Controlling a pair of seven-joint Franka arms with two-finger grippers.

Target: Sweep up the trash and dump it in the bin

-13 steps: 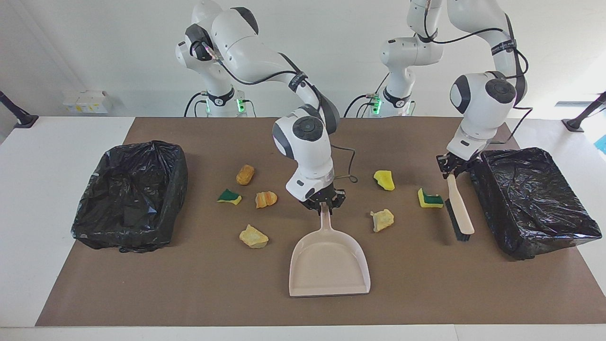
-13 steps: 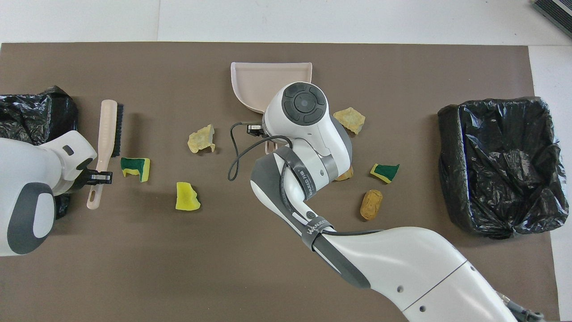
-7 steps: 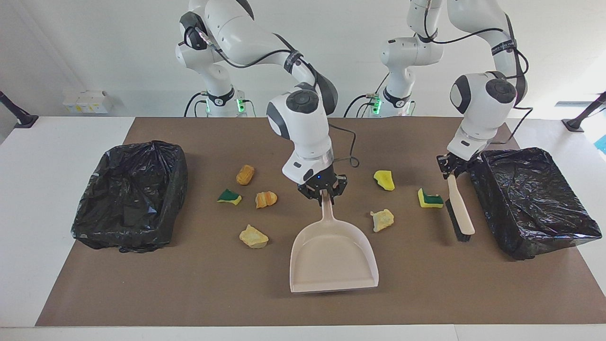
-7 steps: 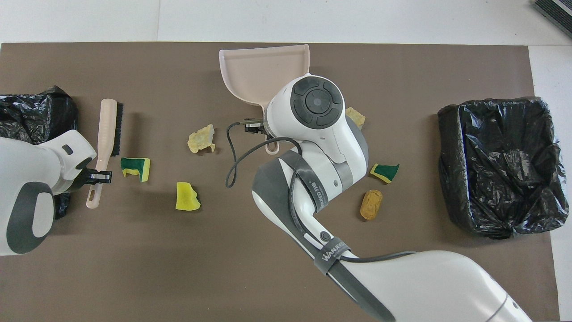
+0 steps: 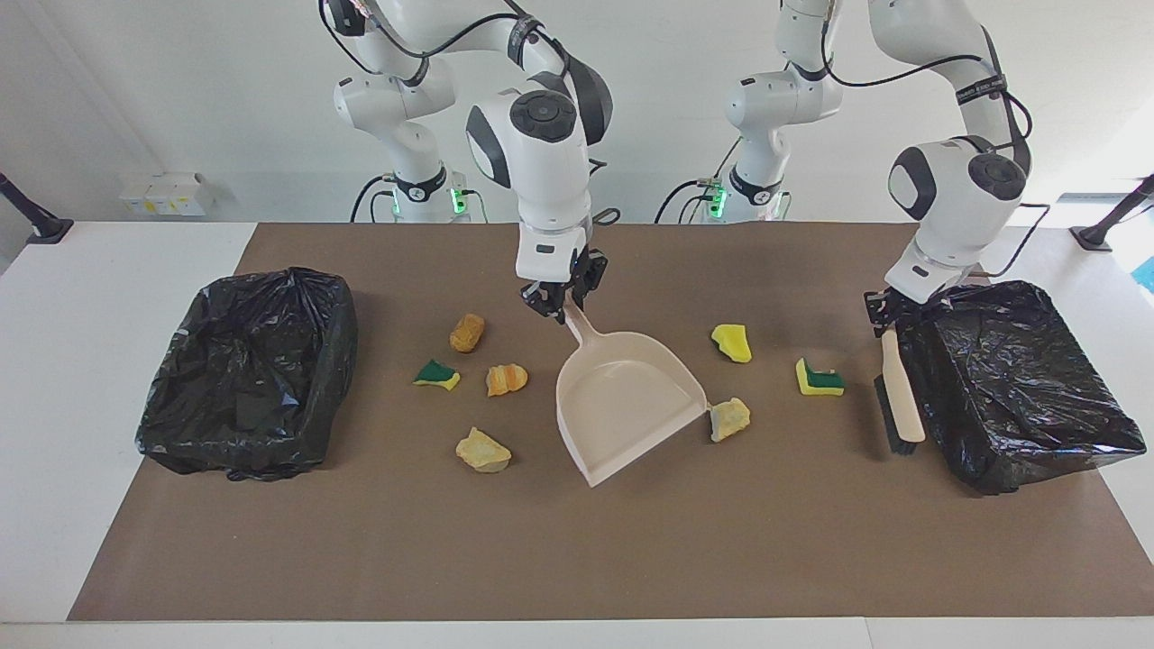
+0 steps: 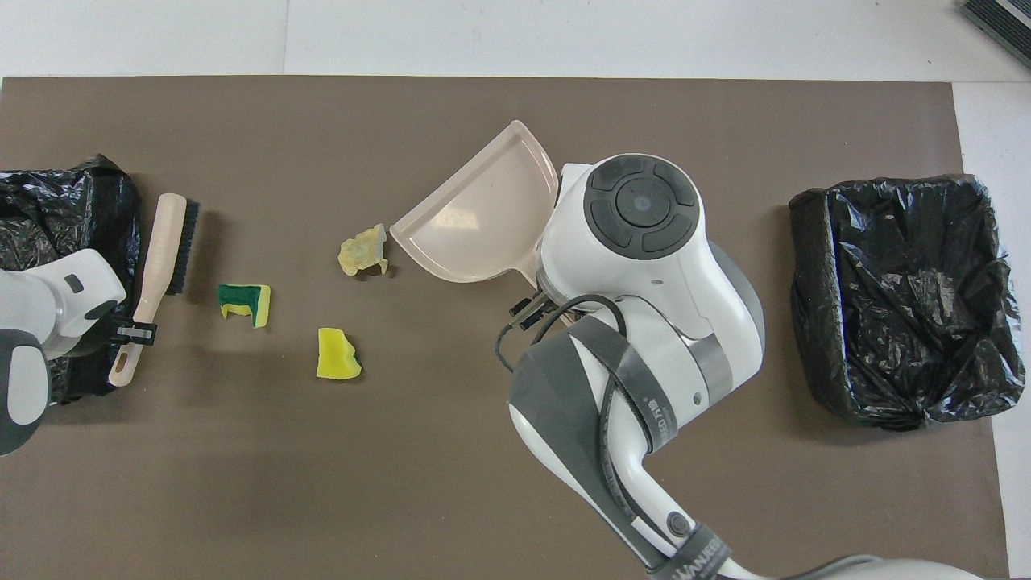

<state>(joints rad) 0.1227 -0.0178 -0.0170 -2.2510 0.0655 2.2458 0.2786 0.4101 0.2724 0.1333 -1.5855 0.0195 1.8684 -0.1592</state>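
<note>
Lighting was bright and even, diffuse from above. Soft short shadows lay under the dustpan (image 5: 628, 401) and scraps. Sheen glinted on the black bin liners (image 5: 1019, 379). Both views were sharp, without edge distortion.

Scraps (image 5: 485, 451) between two bins (image 5: 248, 370)

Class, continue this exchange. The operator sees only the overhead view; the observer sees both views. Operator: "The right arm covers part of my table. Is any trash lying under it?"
Observer: Yes, four pieces lie there: an orange-tan chunk, a green-topped sponge, an orange chunk and a yellow chunk.
Operator: I can barely see the right gripper. Is it holding anything?
Observer: The right gripper is shut on the end of the dustpan handle.
</note>
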